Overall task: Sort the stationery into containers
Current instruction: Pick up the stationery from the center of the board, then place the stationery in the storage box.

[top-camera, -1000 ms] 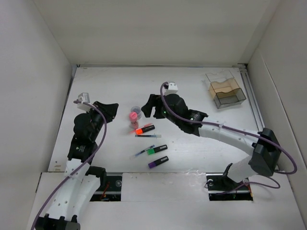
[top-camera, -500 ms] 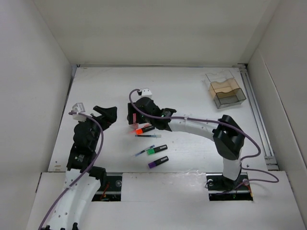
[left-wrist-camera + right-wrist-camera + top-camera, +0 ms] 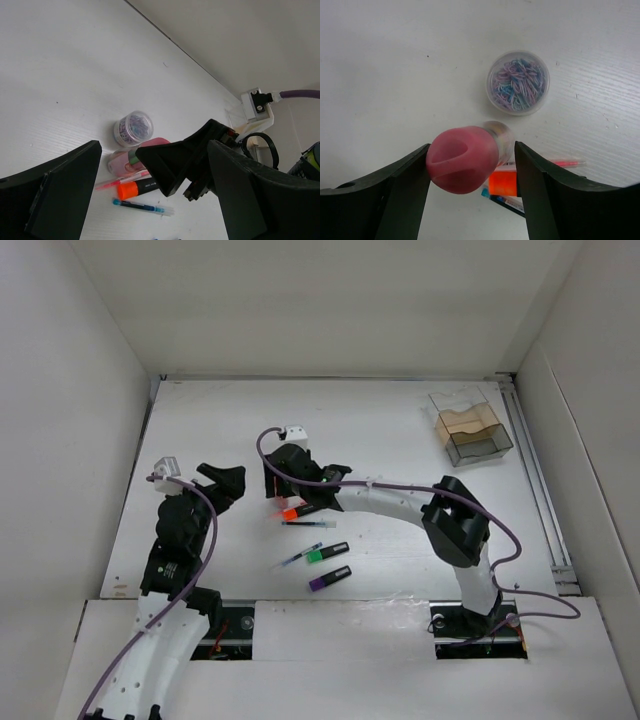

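As seen from overhead, two black arms extend from 6 o'clock across a white table. The right gripper sits left of centre. The left gripper is near it at 9 o'clock, not touching it. Just at 6 o'clock of the right gripper lies the orange highlighter, then a dark-blue pen. Further toward 6 o'clock lie a second pen just beside the green highlighter, and then the purple highlighter. The smoky-grey organiser stands well apart at 2 o'clock, near the far right corner.

From the left wrist, the left gripper's jaws are wide apart with nothing between them. Beyond them, an open tub of paper clips stands upright. At its 5 o'clock the pink-topped jar stands upright beneath the right gripper.

From the right wrist, the jar's pink top sits in the gap between the jaws, which do not yet grip it. The tub stands at 1 o'clock of the jar, apart from it. A thin pink pen lies at 3 o'clock.
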### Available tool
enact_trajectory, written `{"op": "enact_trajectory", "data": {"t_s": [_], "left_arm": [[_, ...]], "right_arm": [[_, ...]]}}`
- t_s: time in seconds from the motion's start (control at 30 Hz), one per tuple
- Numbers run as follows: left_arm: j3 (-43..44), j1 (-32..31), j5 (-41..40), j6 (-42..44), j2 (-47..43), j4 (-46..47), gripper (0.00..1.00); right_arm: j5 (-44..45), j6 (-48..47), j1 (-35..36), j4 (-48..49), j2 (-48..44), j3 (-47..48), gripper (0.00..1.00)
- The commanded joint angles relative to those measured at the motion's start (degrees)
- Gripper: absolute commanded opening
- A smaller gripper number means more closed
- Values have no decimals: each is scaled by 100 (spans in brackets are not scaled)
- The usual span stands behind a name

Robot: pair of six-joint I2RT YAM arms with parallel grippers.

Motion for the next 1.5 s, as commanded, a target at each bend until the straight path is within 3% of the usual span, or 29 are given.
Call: {"op": "enact_trajectory", "data": {"t_s": [0.0, 0.13, 0.2, 0.23, 0.37, 0.6, 0.83, 0.97, 1.1, 1.23, 1.47], "left_arm": [[-136, -20, -42, -14, -47, 272, 85], [-136, -20, 10, -14, -100, 324, 83], [-189, -20, 10, -14, -100, 377, 82], [-189, -72, 10, -14, -100, 377, 81], [-242, -73, 10, 38, -100, 377, 80], [-242, -125, 97, 144, -100, 491, 77], [-453, -125, 1290, 627, 251, 1316, 76], [-585, -125, 1925, 786, 910, 1905, 79], [-760, -178, 2400, 909, 1578, 2529, 80], [-760, -178, 2471, 1093, 1965, 2829, 81], [-760, -178, 2586, 1269, 2089, 3032, 81]], "right_arm": [[306, -129, 23, 1, 93, 383, 71], [499, -130, 76, 1, 146, 435, 71], [500, -130, 128, -51, 146, 497, 61], [500, -130, 129, -51, 146, 497, 49], [483, -130, 129, -113, -38, 497, 28], [500, -77, -2, -51, -1066, 435, 23], [17, 397, -1820, -51, -1981, 488, 21], [506, 766, -3024, 1, -2043, 725, 21], [693, 995, -4297, -51, -1587, 1278, 19], [755, 1180, -5080, -411, -980, 2331, 19], [806, 1180, -5803, -1184, 372, 4001, 19]]}}
